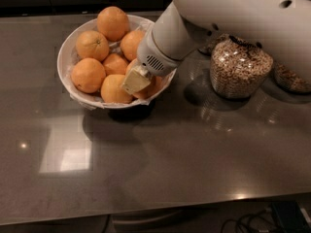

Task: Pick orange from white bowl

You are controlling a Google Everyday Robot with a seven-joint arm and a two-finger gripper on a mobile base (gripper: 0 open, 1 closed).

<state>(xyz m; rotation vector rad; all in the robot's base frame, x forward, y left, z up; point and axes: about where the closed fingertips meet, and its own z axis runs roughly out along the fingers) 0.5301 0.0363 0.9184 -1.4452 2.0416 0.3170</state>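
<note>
The white bowl (81, 101) stands at the back left of the dark countertop and holds several oranges. The largest-looking orange (112, 23) sits at the far side of the pile. My gripper (137, 81) is down in the front right part of the bowl. Its cream tip lies between a front orange (114, 89) and a partly hidden orange (154, 87) by the rim. The white arm (233, 13) comes in from the upper right and hides the right side of the bowl.
A glass jar of cereal (240, 69) stands just right of the bowl, under the arm. A second jar (291, 79) is at the right edge. The countertop's front edge (146, 215) runs along the bottom, with cables below it.
</note>
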